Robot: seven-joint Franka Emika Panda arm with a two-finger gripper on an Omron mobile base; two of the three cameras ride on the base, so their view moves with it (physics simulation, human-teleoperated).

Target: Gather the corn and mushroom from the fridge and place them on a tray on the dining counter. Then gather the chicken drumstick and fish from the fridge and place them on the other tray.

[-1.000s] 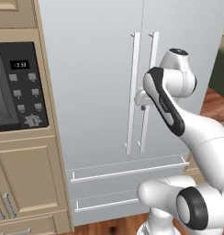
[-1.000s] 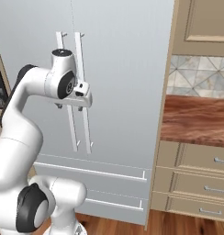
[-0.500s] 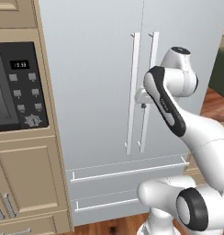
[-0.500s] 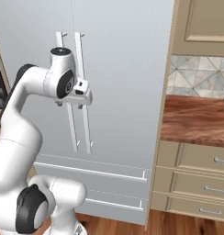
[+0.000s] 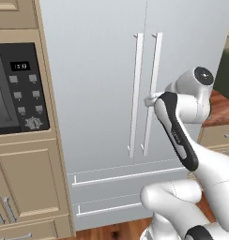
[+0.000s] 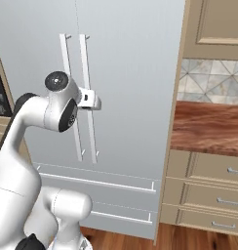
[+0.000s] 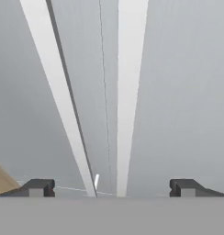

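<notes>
The grey fridge (image 5: pixel 102 70) is closed, so the corn, mushroom, chicken drumstick and fish are hidden, and the trays are out of view. My gripper (image 5: pixel 148 100) is in front of the two doors' long white handles (image 5: pixel 153 79) at about mid height. From the right base view the gripper (image 6: pixel 94 101) only overlaps the right door's handle (image 6: pixel 88 73), standing in front of it. The hand view has both fingertips (image 7: pixel 38 187) spread wide, open, with the two door handles (image 7: pixel 130 92) running up between them and nothing gripped.
A black oven with a control panel (image 5: pixel 22 89) is set in wooden cabinets left of the fridge. Two freezer drawers with bar handles (image 5: pixel 130 174) lie below the doors. To the right are a wooden counter (image 6: pixel 208 122) and drawers (image 6: pixel 213 171).
My arm's upper joint and hand have dropped a little along the fridge handles. The doors stay closed and the fingers stay open.
</notes>
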